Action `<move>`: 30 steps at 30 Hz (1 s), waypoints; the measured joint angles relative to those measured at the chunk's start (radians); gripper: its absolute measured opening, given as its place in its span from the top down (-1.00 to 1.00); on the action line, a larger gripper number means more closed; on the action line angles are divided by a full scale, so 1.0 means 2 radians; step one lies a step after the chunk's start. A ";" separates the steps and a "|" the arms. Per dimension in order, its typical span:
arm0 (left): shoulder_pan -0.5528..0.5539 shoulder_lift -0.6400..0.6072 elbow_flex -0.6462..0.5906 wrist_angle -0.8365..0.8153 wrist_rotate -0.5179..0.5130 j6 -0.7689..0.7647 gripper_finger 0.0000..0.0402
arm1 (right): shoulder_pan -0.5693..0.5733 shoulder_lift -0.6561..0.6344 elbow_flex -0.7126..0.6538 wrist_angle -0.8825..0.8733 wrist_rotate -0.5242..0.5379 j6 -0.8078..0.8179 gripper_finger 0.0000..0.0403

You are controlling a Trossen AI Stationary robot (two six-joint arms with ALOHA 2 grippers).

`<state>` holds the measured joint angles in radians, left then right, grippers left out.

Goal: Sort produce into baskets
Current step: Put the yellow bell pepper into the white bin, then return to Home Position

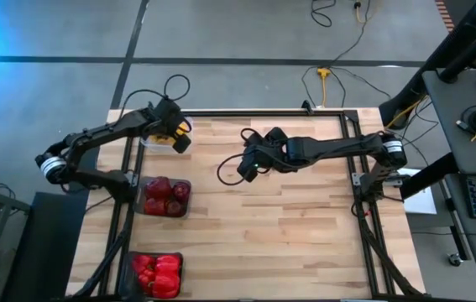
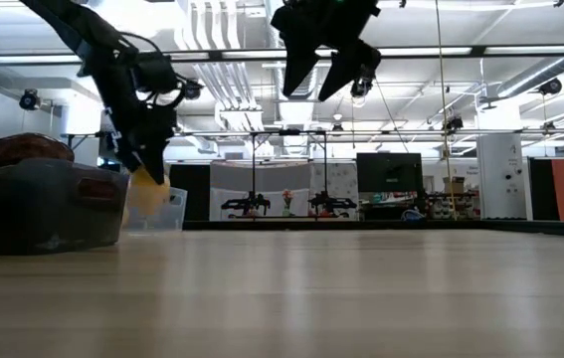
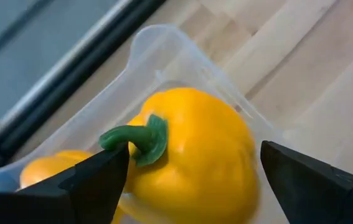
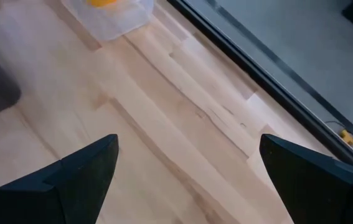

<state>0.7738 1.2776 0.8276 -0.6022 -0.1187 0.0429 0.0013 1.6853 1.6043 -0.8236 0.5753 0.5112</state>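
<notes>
Left gripper (image 3: 188, 180) jaws spread wide, straddling glossy yellow bell pepper with green stem (image 3: 195, 155), over clear rectangular plastic tub (image 1: 164, 137) at tabletop (image 1: 305, 235) far-left corner. Whether pads touch pepper: cannot tell. Second yellow pepper (image 3: 48, 171) beside it in tub. Right gripper (image 1: 246, 168) jaws open, empty, above mid-tabletop. Maroon apples (image 1: 166, 195) in dark grey tub (image 1: 187, 200), red peppers (image 1: 159, 273) in second dark tub (image 1: 130, 270).

Left end effector (image 1: 177, 134) lowered, fingers spread; right end effector (image 1: 247, 166) raised mid-table, fingers spread.
</notes>
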 joint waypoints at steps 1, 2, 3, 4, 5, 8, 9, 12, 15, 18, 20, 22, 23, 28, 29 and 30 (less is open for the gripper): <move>0.000 0.007 0.000 0.000 0.000 -0.006 -0.71 | 0.000 -0.003 0.000 0.000 -0.001 -0.001 -0.90; 0.001 0.014 0.001 -0.001 0.000 -0.011 -0.73 | 0.000 -0.005 0.000 0.000 -0.003 -0.003 -0.90; 0.002 0.023 0.003 -0.007 -0.001 -0.017 -0.75 | 0.000 -0.008 0.000 0.000 -0.004 -0.004 -0.90; 0.004 0.030 0.008 -0.018 -0.008 -0.027 -0.77 | 0.001 -0.011 0.000 -0.001 -0.006 -0.006 -0.90; 0.004 0.037 0.016 -0.036 -0.017 -0.036 -0.79 | 0.002 -0.015 0.000 -0.003 -0.011 -0.007 -0.90; 0.004 0.057 0.044 -0.089 -0.026 -0.040 -0.82 | 0.006 -0.023 0.000 -0.008 -0.019 -0.008 -0.90; 0.004 0.062 0.054 -0.100 -0.027 -0.040 -0.82 | 0.007 -0.025 0.000 -0.009 -0.018 -0.011 -0.90; 0.003 0.068 0.084 -0.129 -0.027 -0.058 -0.82 | 0.010 -0.033 0.000 -0.015 -0.019 -0.023 -0.90; 0.000 0.047 0.106 -0.137 -0.010 -0.083 -0.82 | 0.018 -0.045 0.000 -0.028 -0.014 -0.034 -0.90; -0.011 0.005 0.114 -0.135 0.032 -0.105 -0.82 | 0.033 -0.058 -0.012 -0.016 0.008 -0.069 -0.90; -0.027 -0.027 0.114 -0.126 0.059 -0.111 -0.82 | 0.038 -0.071 -0.042 0.040 0.005 -0.096 -0.90; -0.050 -0.060 0.107 -0.114 0.081 -0.108 -0.82 | 0.038 -0.090 -0.091 0.126 -0.042 -0.115 -0.90; -0.064 -0.077 0.103 -0.110 0.088 -0.108 -0.82 | 0.037 -0.100 -0.119 0.176 -0.071 -0.122 -0.90; -0.137 -0.148 0.074 -0.092 0.093 -0.151 -0.82 | 0.039 -0.129 -0.250 0.384 -0.131 -0.122 -0.88; -0.148 -0.158 0.071 -0.092 0.093 -0.155 -0.82 | 0.041 -0.133 -0.266 0.405 -0.132 -0.123 -0.88; -0.157 -0.165 0.070 -0.092 0.093 -0.160 -0.82 | 0.041 -0.136 -0.280 0.420 -0.132 -0.129 -0.88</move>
<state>0.4608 0.9470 0.9674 -0.7858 0.0677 -0.2768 0.0826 1.4139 1.0450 0.0163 0.3110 0.2530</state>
